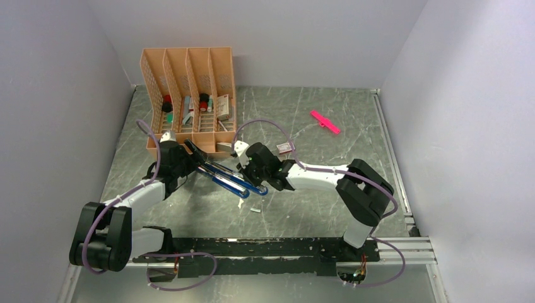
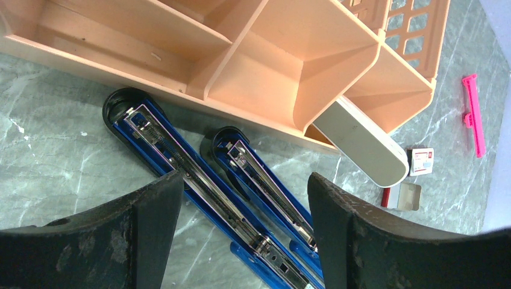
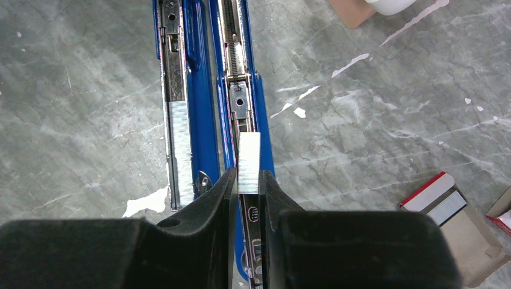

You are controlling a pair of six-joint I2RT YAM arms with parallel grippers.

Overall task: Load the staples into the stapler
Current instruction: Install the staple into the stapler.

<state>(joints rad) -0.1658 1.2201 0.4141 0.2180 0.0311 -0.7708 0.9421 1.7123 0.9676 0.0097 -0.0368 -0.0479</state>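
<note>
While my right arm reaches in from its base at the near right, elbow bent high and forearm stretched leftward over the grey-green marbled bench (image 1: 296, 218), my right gripper (image 3: 248, 180) points steeply down, its black fingers drawn narrow and pinching a short silvery-grey ribbed strip of staples (image 3: 249, 158) by its near end; the strip stands directly over the open metal channel of one of two long blue plastic staplers (image 3: 202, 114), lined up along it, its far end just short of a small metal block (image 3: 240, 101) in that channel; whether it touches the rail I cannot tell; the staplers lie opened on the bench side by side, and a second ribbed silvery strip (image 3: 180, 147) lies on the rail of the other stapler; my left arm runs from the near left up and rightward, and my left gripper (image 2: 244, 180) hangs above the two staplers with its fingers spread wide, holding nothing; just beyond stands the peach plastic lattice desk organiser (image 2: 289, 66); a small flat red-and-white cardboard box (image 3: 429, 192) lies open to the right of the staplers; a bright pink plastic stick (image 1: 325, 122) lies well apart, far right.
</note>
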